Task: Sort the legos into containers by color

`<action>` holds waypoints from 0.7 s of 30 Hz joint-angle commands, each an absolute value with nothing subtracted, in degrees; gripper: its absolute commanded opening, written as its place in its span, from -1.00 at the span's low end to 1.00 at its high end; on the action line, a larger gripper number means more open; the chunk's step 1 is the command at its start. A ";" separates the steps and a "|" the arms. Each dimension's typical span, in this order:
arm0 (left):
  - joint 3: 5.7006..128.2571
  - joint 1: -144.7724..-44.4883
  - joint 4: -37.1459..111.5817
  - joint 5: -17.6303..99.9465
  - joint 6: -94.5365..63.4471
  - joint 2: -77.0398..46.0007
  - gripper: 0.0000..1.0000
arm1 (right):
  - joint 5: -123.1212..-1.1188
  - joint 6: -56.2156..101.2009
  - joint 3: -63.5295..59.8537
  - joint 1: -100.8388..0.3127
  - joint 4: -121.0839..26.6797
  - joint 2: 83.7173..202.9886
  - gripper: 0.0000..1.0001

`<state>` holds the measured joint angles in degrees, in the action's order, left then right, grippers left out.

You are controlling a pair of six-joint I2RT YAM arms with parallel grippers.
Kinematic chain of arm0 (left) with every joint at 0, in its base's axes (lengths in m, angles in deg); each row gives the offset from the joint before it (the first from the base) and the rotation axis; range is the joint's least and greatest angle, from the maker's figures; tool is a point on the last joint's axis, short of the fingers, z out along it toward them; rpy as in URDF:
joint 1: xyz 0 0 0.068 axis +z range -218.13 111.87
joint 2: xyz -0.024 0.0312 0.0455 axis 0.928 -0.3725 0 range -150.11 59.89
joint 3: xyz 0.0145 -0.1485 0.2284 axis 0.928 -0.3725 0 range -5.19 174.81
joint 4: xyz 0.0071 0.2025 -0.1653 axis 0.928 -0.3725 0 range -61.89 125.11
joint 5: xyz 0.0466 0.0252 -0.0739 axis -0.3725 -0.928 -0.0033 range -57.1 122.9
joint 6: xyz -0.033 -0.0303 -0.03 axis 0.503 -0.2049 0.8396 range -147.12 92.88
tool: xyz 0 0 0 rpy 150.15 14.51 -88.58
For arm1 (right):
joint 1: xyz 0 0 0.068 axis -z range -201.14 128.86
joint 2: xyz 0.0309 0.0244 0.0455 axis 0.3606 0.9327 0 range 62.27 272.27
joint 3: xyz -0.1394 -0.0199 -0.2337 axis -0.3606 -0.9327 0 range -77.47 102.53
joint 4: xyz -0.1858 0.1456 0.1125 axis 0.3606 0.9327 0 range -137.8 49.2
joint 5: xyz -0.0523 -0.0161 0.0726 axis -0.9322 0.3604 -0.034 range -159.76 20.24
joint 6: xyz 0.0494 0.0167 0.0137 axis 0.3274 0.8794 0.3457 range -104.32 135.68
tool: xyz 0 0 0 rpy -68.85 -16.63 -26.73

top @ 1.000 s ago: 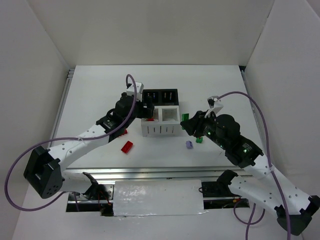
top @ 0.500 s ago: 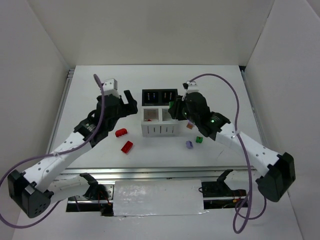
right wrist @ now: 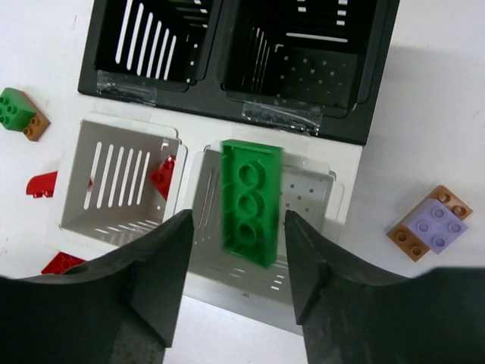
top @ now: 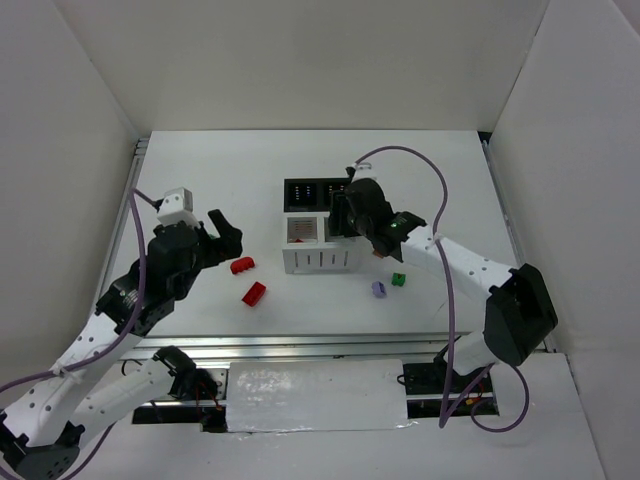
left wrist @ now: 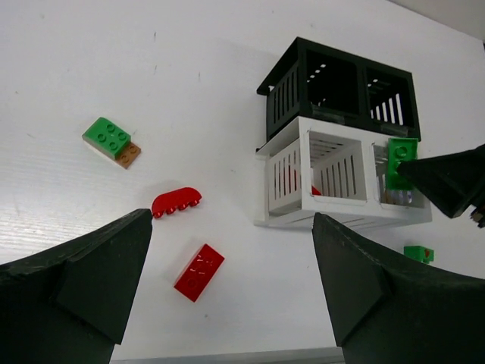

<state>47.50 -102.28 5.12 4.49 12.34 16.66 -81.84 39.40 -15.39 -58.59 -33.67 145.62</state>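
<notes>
The containers [top: 320, 262] stand mid-table: two black compartments behind, two white in front. My right gripper [top: 340, 216] hangs over the right white compartment [right wrist: 318, 189], jaws apart. A long green brick [right wrist: 250, 203] sits loose between its fingers, a gap showing on its left side; it also shows in the left wrist view [left wrist: 400, 155]. A red piece [right wrist: 163, 176] lies in the left white compartment. My left gripper [top: 222, 238] is open and empty, left of the containers, above a red arch piece [left wrist: 176, 202] and a red brick [left wrist: 198, 271].
A green-and-brown brick [left wrist: 112, 141] lies far left of the containers. A lavender-and-brown brick [right wrist: 428, 231] lies just right of them. In front to the right are a lavender brick [top: 378, 289] and a small green brick [top: 399, 279].
My left arm has drawn back to the left, away from the containers, with its jaws open. My right arm has swung in from the right with the green brick to above the right white compartment.
</notes>
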 commanded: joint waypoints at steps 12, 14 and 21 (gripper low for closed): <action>48.24 -102.06 -1.17 6.62 13.40 16.73 0.99 | -88.65 45.44 -16.46 -57.70 -26.28 132.87 0.99; 49.99 -102.06 -4.34 6.70 12.43 16.82 0.99 | -91.11 51.06 -23.46 -57.61 -22.24 126.10 0.99; 52.82 -102.06 -11.02 4.78 8.83 15.50 0.99 | -96.56 63.39 -37.82 -56.91 -13.53 112.28 0.99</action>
<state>50.82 -102.28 -7.78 6.11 11.27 15.79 -92.63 56.23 -34.93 -57.58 -18.63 112.77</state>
